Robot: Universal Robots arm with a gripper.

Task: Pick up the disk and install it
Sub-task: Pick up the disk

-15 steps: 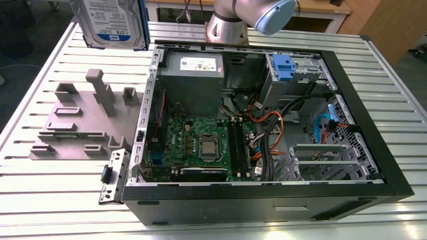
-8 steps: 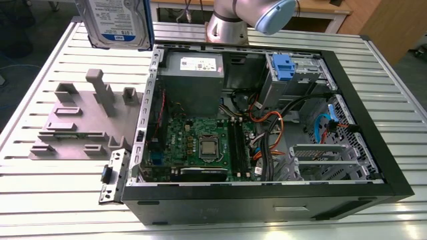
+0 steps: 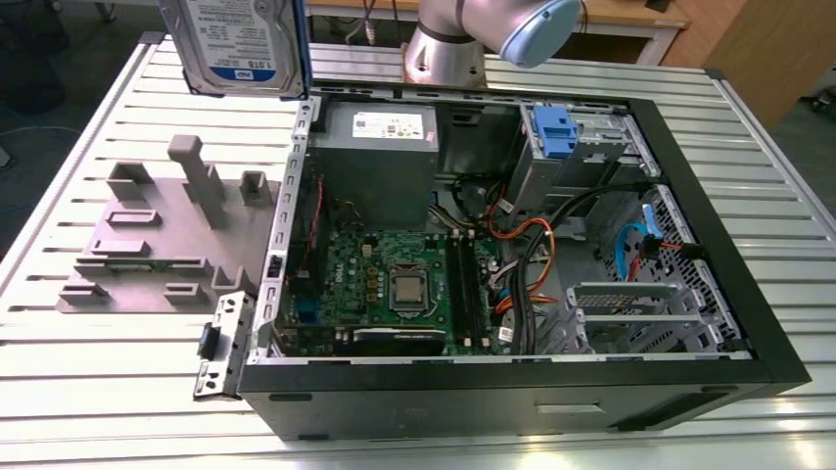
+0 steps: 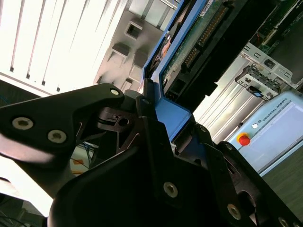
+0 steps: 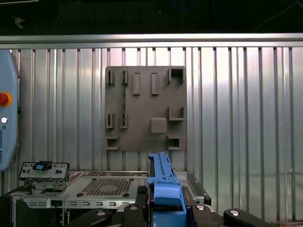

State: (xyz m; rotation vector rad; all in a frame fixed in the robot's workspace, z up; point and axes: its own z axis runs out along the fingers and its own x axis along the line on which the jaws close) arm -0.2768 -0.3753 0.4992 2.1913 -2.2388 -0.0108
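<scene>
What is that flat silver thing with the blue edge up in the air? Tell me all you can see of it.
It is the disk, a flat silver metal drive with a white-and-blue label, set in a blue plastic frame. It hangs roughly upright in the air at the exterior view's upper left, off the slatted table. The gripper clamps its blue frame from both sides; the second wrist view shows its green circuit-board underside.

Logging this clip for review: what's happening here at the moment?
The arm's gripper is shut on the disk, gripping its blue carrier frame, and holds it in the air above the slatted table. The open computer case lies below; the disk is not in it yet. A grey fixture plate sits beside the case.
</scene>
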